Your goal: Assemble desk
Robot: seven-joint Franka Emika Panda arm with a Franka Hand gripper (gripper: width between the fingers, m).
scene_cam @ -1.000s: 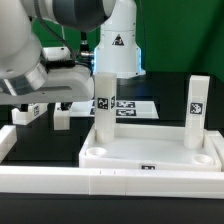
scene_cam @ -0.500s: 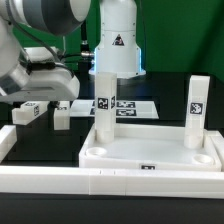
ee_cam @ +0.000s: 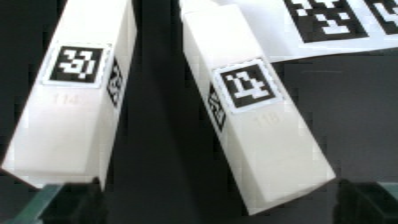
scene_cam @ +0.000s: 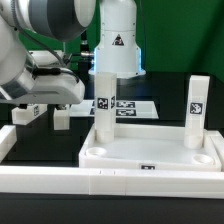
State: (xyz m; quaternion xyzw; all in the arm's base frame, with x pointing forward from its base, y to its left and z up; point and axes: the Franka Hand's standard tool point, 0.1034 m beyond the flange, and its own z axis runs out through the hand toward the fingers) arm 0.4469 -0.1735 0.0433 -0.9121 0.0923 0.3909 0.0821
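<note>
The tabletop (scene_cam: 150, 152) lies just behind the rail (scene_cam: 50, 181), with two upright legs (scene_cam: 103, 100) standing in it (one at each end). Two loose legs (ee_cam: 80, 110) lie side by side beneath the gripper (ee_cam: 217, 203), whose fingers (ee_cam: 68, 200) are spread wide, holding nothing.

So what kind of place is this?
Probably a robot lab bench, not a home: a robot arm over a black table, a white tabletop and legs carrying square tags, and a marker board lying flat.
</note>
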